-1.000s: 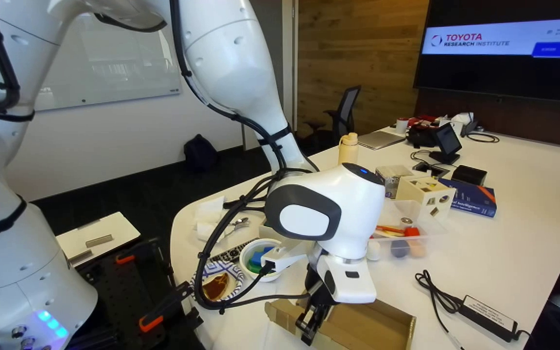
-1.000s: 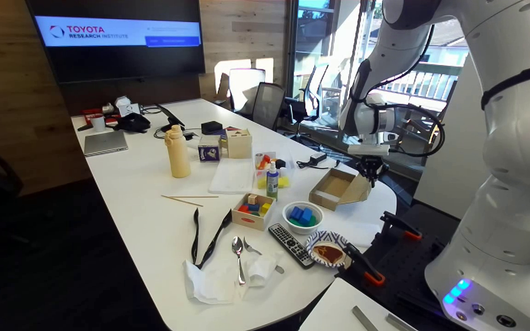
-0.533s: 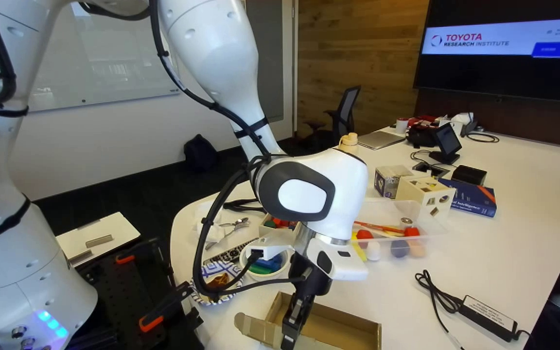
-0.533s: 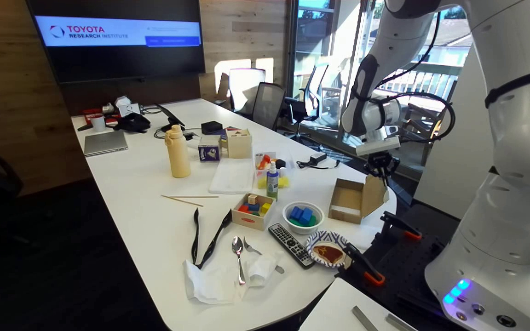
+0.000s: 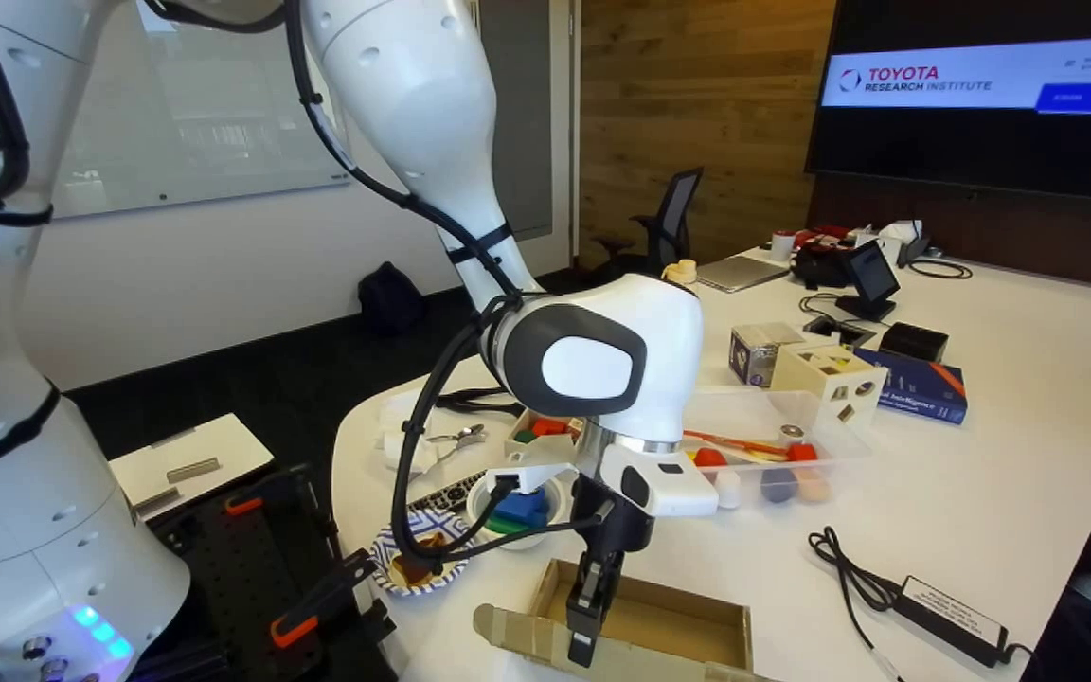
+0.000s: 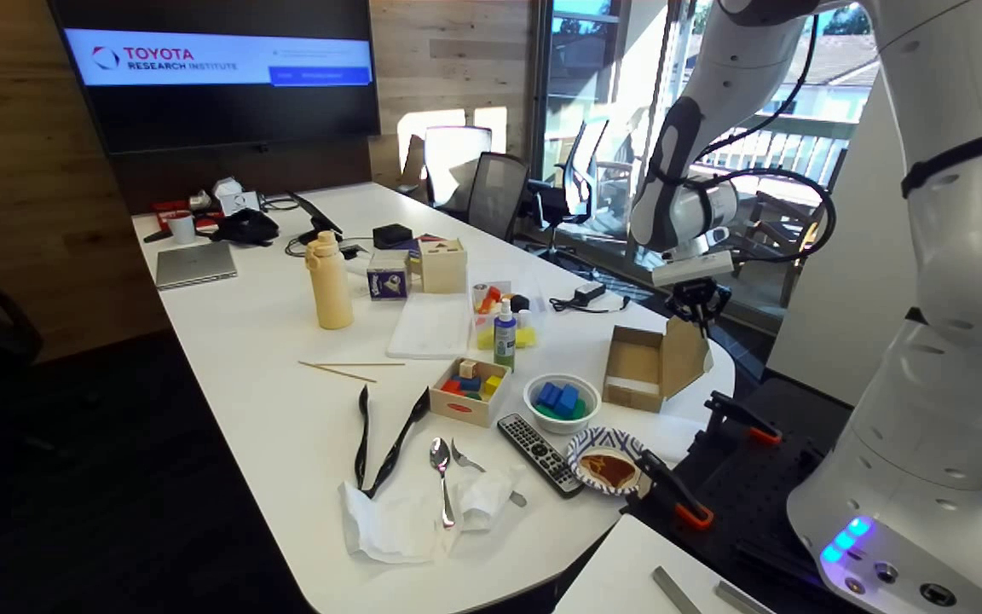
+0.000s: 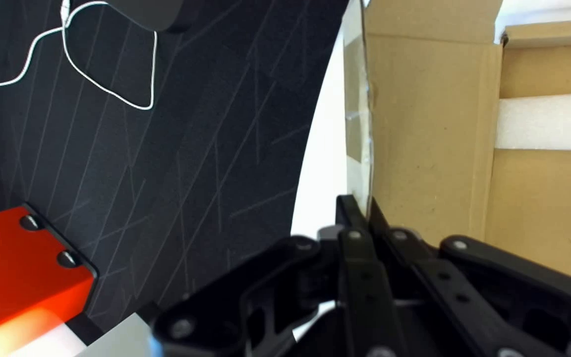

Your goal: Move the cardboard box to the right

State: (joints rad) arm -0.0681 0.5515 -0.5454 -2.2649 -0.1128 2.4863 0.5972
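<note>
On the conference table (image 6: 261, 333), in an exterior view, toy blocks (image 6: 566, 401) lie in the bowl (image 6: 563, 427). From that bowl, the cardboard box (image 6: 632, 398) is at two o'clock, a foam strip (image 7: 553, 121) inside it; the paper plate (image 6: 604, 439) at five; the remote control (image 6: 540, 454) at seven; the wooden crate (image 6: 459, 409) at nine; the spray bottle (image 6: 504, 339) at eleven; the power adapter (image 6: 589, 294) at twelve.

Wall screen (image 6: 218, 75): "TOYOTA RESEARCH INSTITUTE"; blue book (image 5: 921, 388): "Intelligence".

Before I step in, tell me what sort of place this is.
Probably an office meeting room: a long white table, office chairs beside it, and a large screen showing "Toyota Research Institute".
</note>
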